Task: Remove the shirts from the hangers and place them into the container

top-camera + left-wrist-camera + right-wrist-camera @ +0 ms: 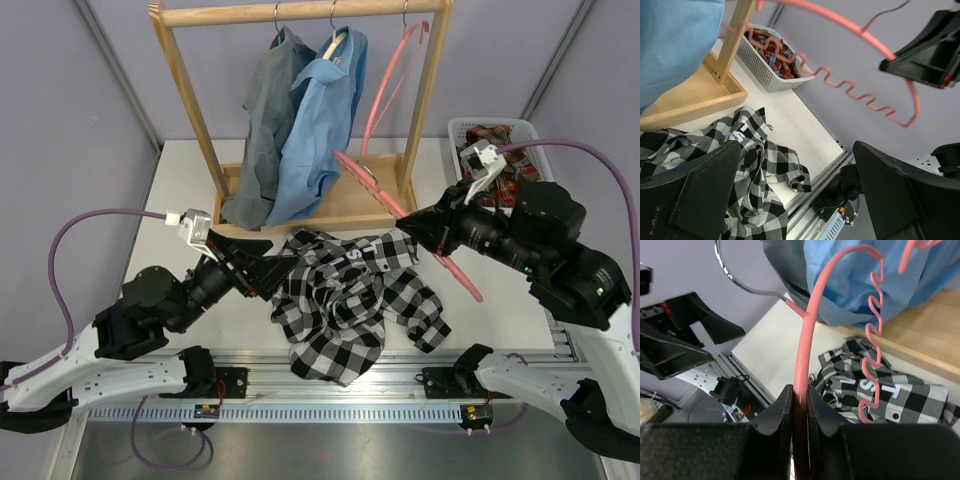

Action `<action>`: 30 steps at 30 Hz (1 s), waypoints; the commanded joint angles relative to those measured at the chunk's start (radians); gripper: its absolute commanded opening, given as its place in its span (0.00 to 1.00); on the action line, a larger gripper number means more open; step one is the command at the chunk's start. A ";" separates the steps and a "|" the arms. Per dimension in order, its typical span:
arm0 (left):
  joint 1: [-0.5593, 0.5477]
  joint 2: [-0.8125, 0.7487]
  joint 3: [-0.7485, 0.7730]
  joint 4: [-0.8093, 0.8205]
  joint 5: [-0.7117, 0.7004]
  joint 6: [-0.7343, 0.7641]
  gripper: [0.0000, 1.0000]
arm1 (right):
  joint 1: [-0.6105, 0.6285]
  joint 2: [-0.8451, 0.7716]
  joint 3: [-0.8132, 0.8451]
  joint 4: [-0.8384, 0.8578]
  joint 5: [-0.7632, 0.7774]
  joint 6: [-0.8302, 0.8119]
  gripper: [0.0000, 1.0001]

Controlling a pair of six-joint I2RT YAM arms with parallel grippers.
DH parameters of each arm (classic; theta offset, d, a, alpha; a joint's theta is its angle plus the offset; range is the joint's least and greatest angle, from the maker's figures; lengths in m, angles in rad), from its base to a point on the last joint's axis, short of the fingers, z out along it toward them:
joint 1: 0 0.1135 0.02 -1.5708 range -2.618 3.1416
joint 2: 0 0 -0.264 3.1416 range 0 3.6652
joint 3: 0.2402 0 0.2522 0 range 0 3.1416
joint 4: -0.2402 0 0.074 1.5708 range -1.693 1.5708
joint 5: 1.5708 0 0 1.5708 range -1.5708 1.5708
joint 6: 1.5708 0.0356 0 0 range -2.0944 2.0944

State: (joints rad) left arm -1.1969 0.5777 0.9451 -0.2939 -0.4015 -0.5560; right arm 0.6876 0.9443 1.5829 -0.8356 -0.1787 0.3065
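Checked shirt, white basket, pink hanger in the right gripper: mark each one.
checked shirt (345, 300), top external view, middle of the crumpled cloth.
white basket (760, 65), left wrist view, slotted side wall.
pink hanger (803, 360), right wrist view, straight arm below the hook.

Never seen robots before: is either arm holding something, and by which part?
The right fingers pinch a pink hanger partway along its smooth sloping arm, not the wavy bar. The left fingers are open, holding nothing.

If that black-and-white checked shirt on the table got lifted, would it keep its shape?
Probably not: the black-and-white checked shirt lies crumpled in soft folds, so it would likely droop. Its thin cloth looks light.
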 commanded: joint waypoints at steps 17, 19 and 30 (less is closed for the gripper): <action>-0.004 0.037 0.017 0.016 -0.014 -0.019 0.99 | 0.007 -0.075 0.061 0.066 0.157 -0.040 0.00; -0.004 0.040 0.017 0.015 -0.013 -0.021 0.99 | 0.007 -0.076 0.057 0.067 0.150 -0.040 0.00; -0.004 0.047 0.011 0.013 -0.003 -0.028 0.99 | 0.007 -0.148 0.019 0.145 0.117 -0.037 0.00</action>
State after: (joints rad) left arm -1.1969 0.6243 0.9447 -0.3126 -0.4000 -0.5762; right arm 0.6876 0.8242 1.6005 -0.8158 -0.0639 0.2905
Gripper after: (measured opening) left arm 0.987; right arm 0.196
